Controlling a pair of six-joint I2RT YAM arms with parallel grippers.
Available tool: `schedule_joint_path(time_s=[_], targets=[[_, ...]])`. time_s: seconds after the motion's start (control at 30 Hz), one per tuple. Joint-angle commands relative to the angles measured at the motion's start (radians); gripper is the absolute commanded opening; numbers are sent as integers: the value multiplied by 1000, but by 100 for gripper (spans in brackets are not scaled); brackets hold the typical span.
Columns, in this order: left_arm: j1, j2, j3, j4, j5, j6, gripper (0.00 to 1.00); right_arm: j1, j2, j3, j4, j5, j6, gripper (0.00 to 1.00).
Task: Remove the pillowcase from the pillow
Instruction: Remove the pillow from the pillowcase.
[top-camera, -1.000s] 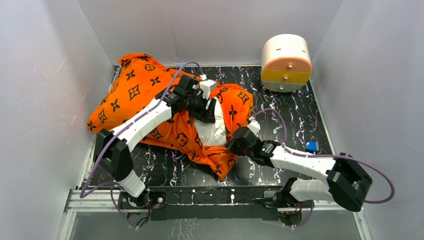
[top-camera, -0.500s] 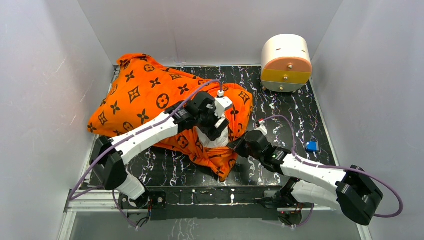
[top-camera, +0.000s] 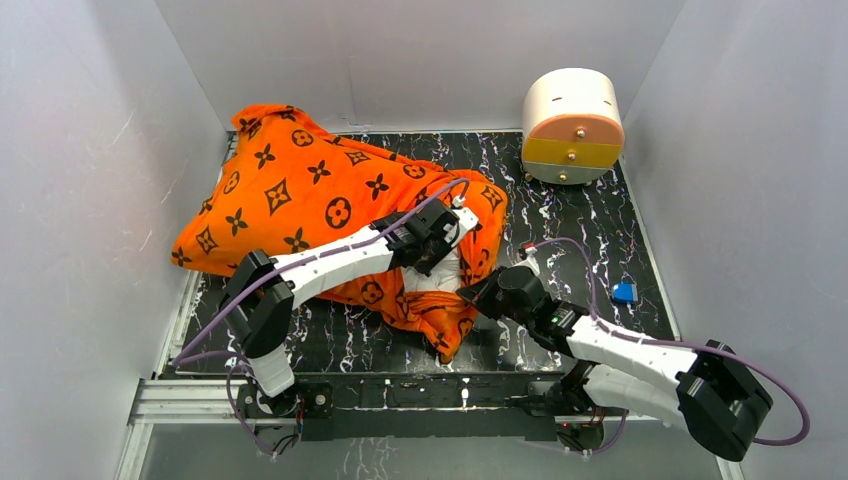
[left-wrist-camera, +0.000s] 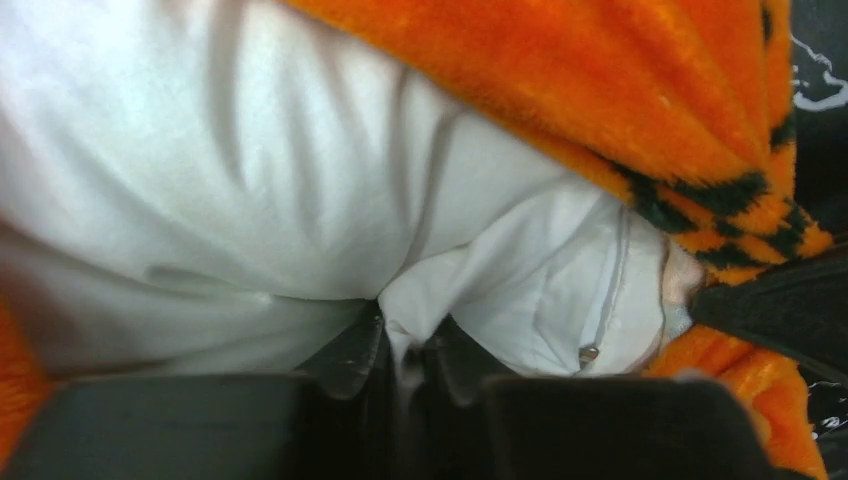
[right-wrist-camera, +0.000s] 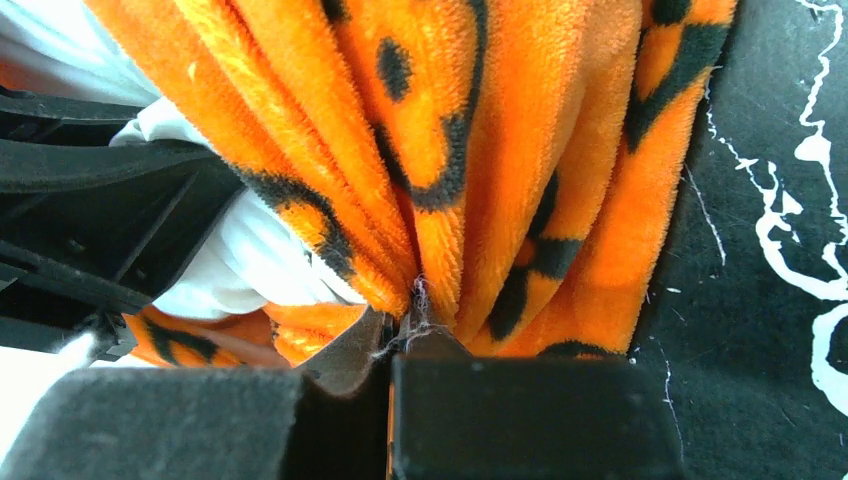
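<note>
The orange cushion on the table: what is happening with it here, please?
The job under way is pulling an orange patterned pillowcase off a white pillow. The left tool pinches a fold of the pillow at the cover's open end. The right tool is shut on a bunched fold of the pillowcase beside it. Only a small part of the pillow shows; most of it is inside the cover.
</note>
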Motion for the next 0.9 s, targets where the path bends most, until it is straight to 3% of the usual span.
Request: schedule_joint_path(time_s=[0.0, 0.1, 0.17, 0.23, 0.3, 0.43, 0.67, 0.87], targets=[[1, 70, -47, -34, 100, -53, 0, -6, -36, -53, -224, -15, -32, 0], [5, 70, -12, -31, 161, -53, 0, -11, -84, -38, -246, -48, -38, 0], [6, 68, 15, -27, 209, -92, 0, -13, -109, -2, -257, -80, -48, 8], [6, 67, 33, -17, 249, -113, 0, -15, -119, 57, -287, -98, -48, 22], [5, 67, 50, -10, 268, -135, 0, -15, -114, 122, -327, -102, -45, 46], [6, 75, 70, 6, 274, -172, 0, -15, -73, 222, -387, -125, -9, 61], [6, 69, 70, 37, 274, -220, 0, -15, 39, 306, -354, -226, 133, 65], [6, 52, 55, 53, 269, -235, 0, -15, 89, 340, -390, -163, 242, 65]])
